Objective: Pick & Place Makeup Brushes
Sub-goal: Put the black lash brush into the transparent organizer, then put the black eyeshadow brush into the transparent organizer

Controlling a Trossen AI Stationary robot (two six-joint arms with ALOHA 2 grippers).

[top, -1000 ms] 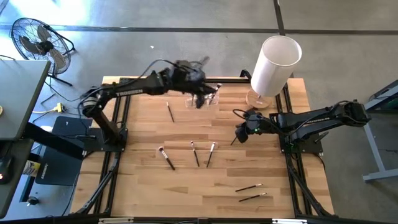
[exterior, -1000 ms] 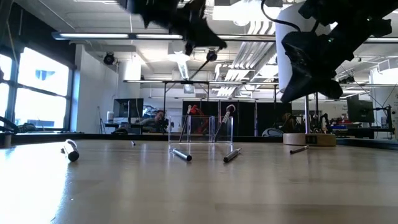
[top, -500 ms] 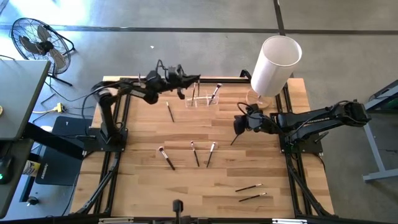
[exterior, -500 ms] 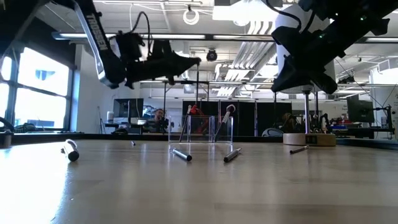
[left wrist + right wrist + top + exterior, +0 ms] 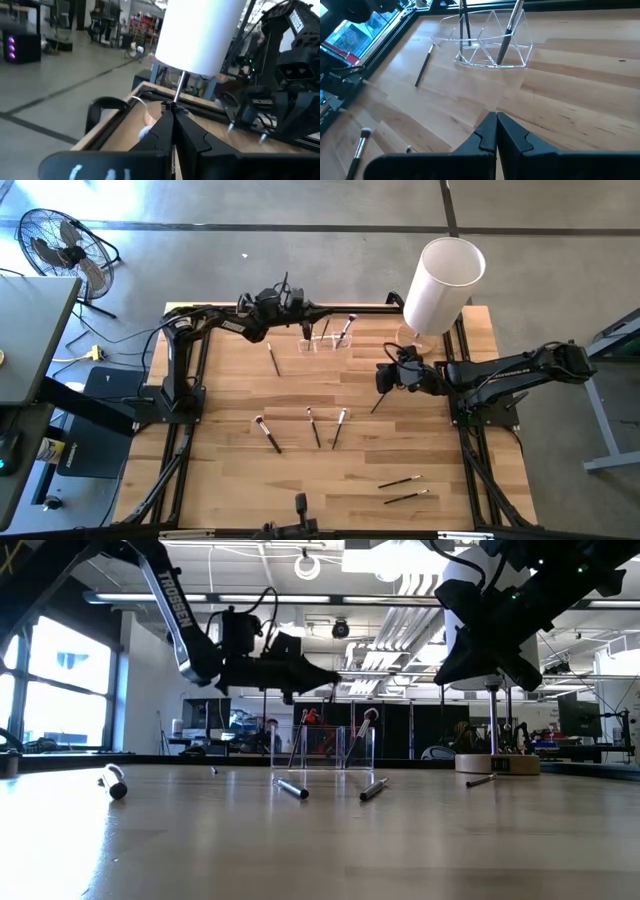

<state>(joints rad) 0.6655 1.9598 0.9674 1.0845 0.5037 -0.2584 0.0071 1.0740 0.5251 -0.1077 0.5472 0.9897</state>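
Note:
Several makeup brushes lie flat on the wooden table: one (image 5: 272,358) left of the clear holder (image 5: 325,336), three (image 5: 313,426) in the middle, two (image 5: 404,488) near the front right, and one (image 5: 376,406) just below my right gripper. Two more brushes (image 5: 510,25) stand leaning in the holder (image 5: 490,47). My left gripper (image 5: 311,308) is shut on a thin brush, held level near the far edge, its tips above the holder; it also shows in the left wrist view (image 5: 172,107). My right gripper (image 5: 382,381) is shut and empty above the table, right of the holder (image 5: 496,116).
A big white cylinder (image 5: 440,280) on a thin stand rises at the far right corner. Black frame rails (image 5: 200,360) run along the table's sides. A fan (image 5: 60,242) stands on the floor beyond the left corner. Bare wood shows at the near left.
My left gripper has come down lower above the holder and has turned to point level along the far edge. My right gripper has risen a little. The brushes on the table have stayed where they were.

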